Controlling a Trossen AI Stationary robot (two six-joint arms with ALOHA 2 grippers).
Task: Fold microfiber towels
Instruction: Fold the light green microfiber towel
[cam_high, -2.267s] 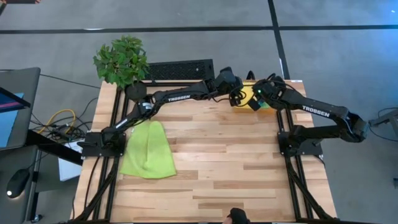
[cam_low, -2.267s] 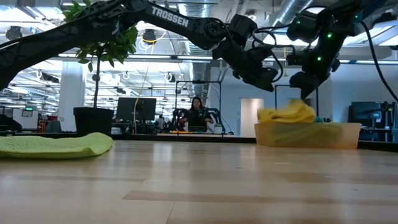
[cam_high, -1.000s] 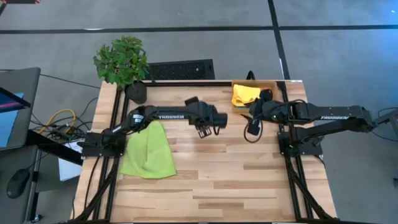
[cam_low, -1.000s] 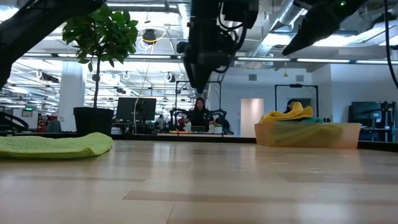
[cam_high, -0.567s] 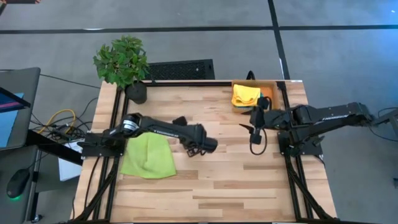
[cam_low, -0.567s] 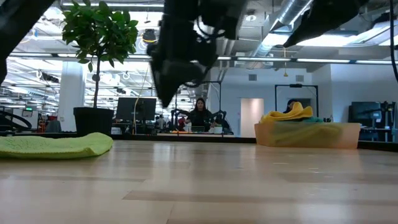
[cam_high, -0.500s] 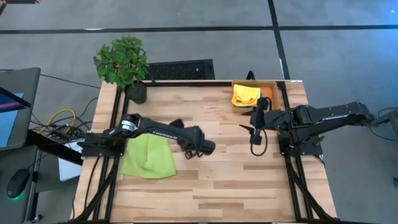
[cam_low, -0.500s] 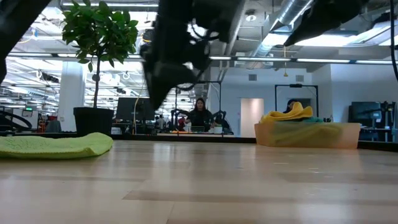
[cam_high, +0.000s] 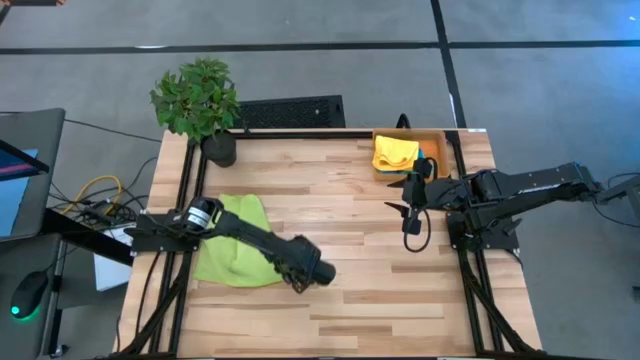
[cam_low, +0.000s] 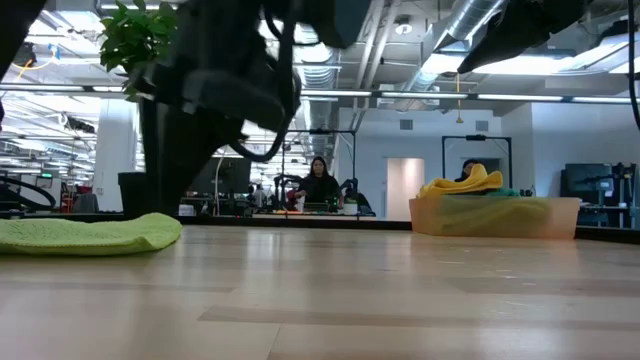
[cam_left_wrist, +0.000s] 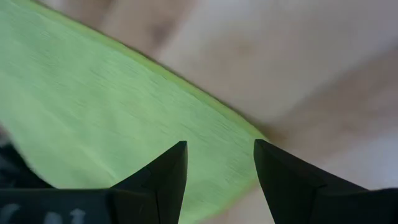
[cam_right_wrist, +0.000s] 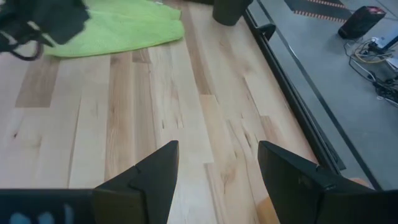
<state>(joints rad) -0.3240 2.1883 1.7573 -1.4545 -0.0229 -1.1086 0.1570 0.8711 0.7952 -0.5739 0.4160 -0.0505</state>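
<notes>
1. Lime-green towel (cam_high: 232, 245) lies spread on the left part of the wooden table (cam_high: 380, 290), near the table's left edge; in the low view it is a flat, slightly humped strip (cam_low: 90, 235) on the boards.
2. Potted plant (cam_high: 197, 100) stands at the far left corner, beyond the green towel.
3. Left gripper (cam_high: 300, 283) hangs over the table just beside the green towel's near right corner, its arm stretched across the cloth; in the left wrist view its fingers (cam_left_wrist: 168, 171) stand apart with nothing between them, the towel's edge below.
4. Right gripper (cam_high: 408, 214) sits above bare wood at the right side, near the tray, fingers (cam_right_wrist: 155, 171) spread and empty.
5. Yellow towel (cam_high: 394, 152) lies bunched in the orange tray (cam_high: 430, 146) at the far right corner, heaped above the rim (cam_low: 465, 182).
</notes>
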